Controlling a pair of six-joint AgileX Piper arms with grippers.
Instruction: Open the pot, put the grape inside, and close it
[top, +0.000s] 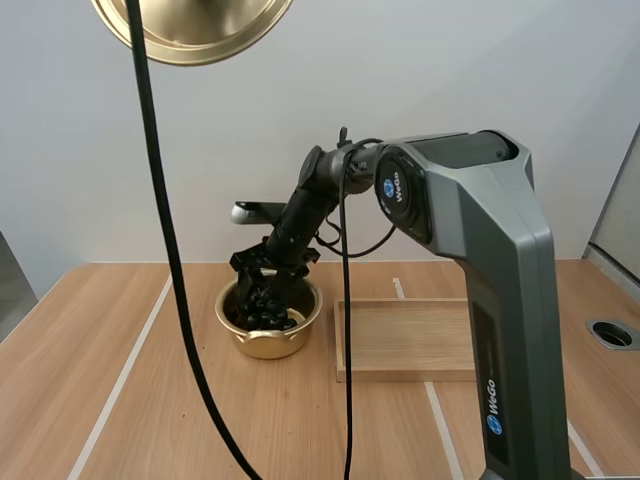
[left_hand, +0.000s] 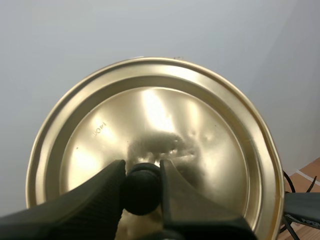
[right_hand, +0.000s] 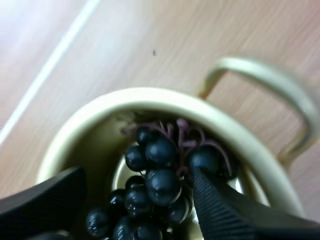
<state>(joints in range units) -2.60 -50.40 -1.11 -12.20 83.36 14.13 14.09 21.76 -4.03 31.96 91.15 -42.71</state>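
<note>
Lid (top: 190, 30): hangs high by the overhead camera, well above the table (top: 120, 400); I judge that is to leave the pot (top: 275, 345) open to my other arm.
Left gripper (left_hand: 142, 186): clamped on the lid's black knob (left_hand: 141, 196), a finger on each side, so the lid hangs from its centre.
Pot position: uncovered on the table, just beside the wooden tray (top: 405, 340).
Grapes (right_hand: 160, 172): the bunch sits inside the pot, below the rim, stems upward.
Right gripper (right_hand: 137, 182): down in the pot's mouth with its fingers spread either side of the bunch. One touches a berry and the other stands off, so I read it as released.
Step in hand: placing looks done. I'd lift the right arm clear before lowering the lid.
Risk: bringing the lid down early would strike that arm.
</note>
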